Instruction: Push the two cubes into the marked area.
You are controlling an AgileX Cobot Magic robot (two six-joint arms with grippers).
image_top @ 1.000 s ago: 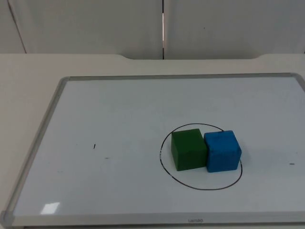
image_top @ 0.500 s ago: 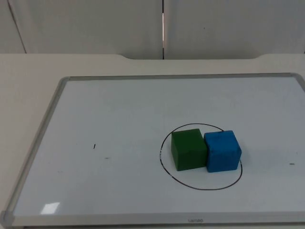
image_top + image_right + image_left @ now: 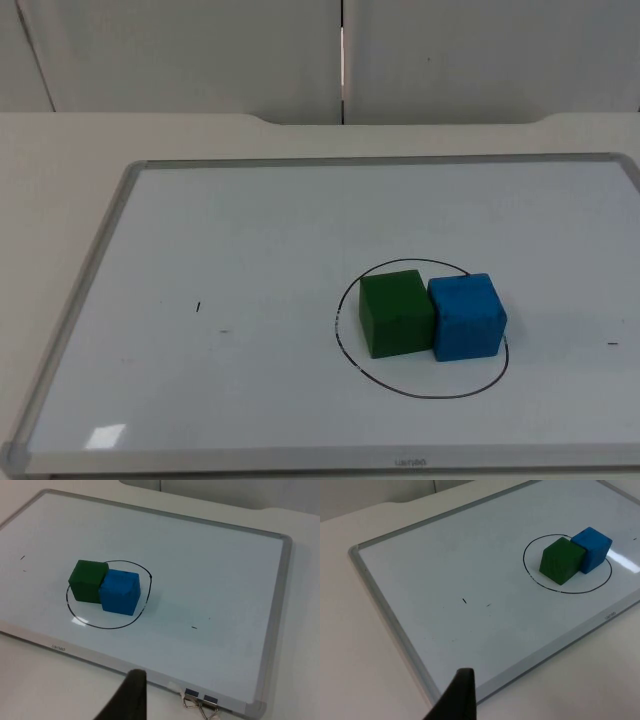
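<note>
A green cube (image 3: 397, 313) and a blue cube (image 3: 467, 317) stand side by side, touching, inside a black hand-drawn circle (image 3: 420, 393) on the whiteboard (image 3: 250, 230). The blue cube's right side reaches the circle's line. From the left wrist view the green cube (image 3: 562, 560) and blue cube (image 3: 592, 549) lie far off, and my left gripper (image 3: 457, 700) hangs back over the board's near edge, waiting. My right gripper (image 3: 131, 697) is likewise held away from the green cube (image 3: 88, 581) and blue cube (image 3: 119, 592), near the board's front edge.
The whiteboard has a grey metal frame (image 3: 80, 300) and lies on the pale table. Two binder clips (image 3: 200, 700) sit on its front edge near a corner. Small pen marks (image 3: 198, 307) dot the board. The grey partition wall (image 3: 200, 50) stands behind.
</note>
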